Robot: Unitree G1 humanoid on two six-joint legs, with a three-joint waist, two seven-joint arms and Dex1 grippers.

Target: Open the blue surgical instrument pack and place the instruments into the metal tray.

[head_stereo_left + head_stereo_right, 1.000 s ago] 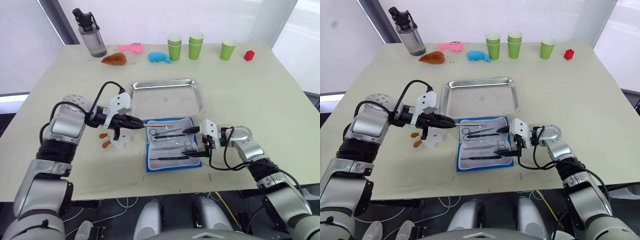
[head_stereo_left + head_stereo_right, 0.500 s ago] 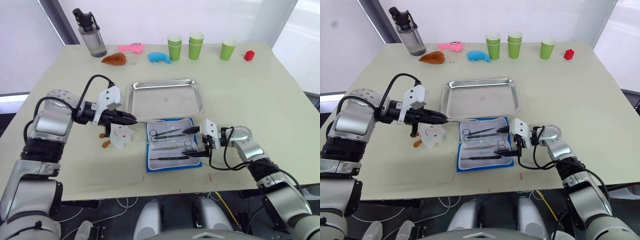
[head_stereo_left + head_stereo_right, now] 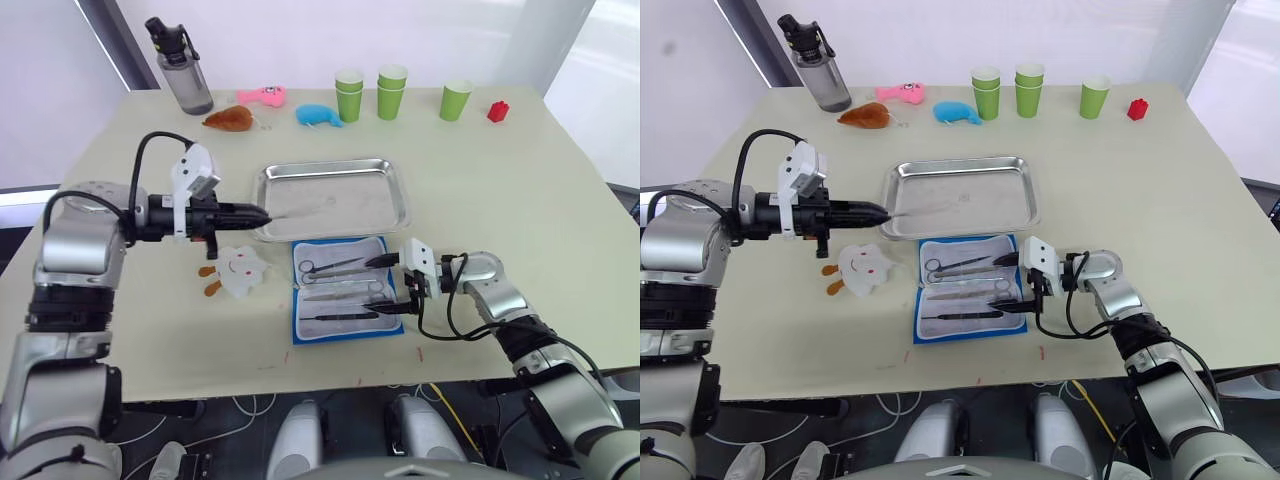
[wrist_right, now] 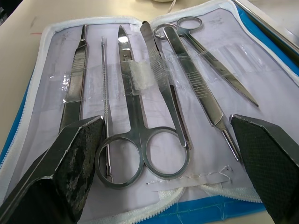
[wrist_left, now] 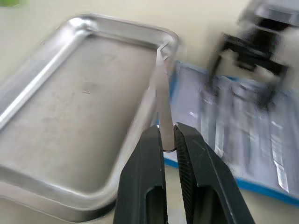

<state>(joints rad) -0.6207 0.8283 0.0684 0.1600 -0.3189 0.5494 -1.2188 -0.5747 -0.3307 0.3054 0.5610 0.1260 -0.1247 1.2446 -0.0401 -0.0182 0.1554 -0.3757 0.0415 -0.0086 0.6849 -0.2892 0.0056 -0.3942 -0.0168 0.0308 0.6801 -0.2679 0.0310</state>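
Holding slim instrument (image 5: 160,100) in left tool (image 5: 167,140) above metal tray (image 3: 385,215) | right tool (image 4: 166,140) spread over open pack (image 3: 297,330)

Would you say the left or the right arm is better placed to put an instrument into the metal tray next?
Left: the left gripper holds a slim silver instrument over the shallow steel tray; the right gripper is open at the blue pack.

Both arms are built of rounded silver-grey metal shells joined by black ribbed collars. Black cables loop loosely over each forearm and run to the wrist. A white boxy block sits at each wrist, with dark fittings on its face. The left gripper (image 3: 262,214) has two slim black fingers tapering to points. The right gripper (image 3: 1014,283) has broader black fingers (image 4: 70,163) with a rough, scuffed, grainy surface.
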